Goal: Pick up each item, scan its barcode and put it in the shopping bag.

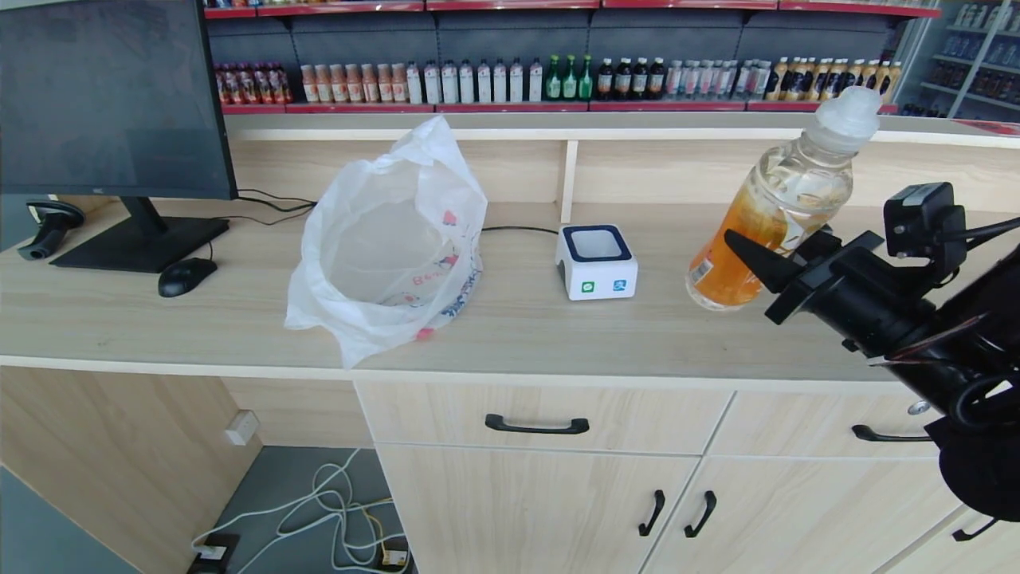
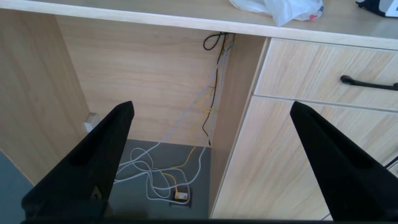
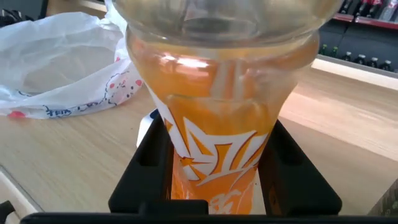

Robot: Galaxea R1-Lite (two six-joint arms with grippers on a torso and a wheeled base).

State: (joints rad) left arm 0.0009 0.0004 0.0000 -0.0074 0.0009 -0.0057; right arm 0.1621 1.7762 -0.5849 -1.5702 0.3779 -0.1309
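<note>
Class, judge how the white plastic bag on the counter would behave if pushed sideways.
The thin, translucent white plastic shopping bag would probably crumple rather than slide, because its walls are wrinkled film. It looks empty, so it is likely very light. Its open mouth may collapse.

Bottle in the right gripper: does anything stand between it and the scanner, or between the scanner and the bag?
Nothing visible does. The bottle, tilted in the right gripper, has bare counter between it and the scanner to its left; the bag stands open further left, again across bare counter.
</note>
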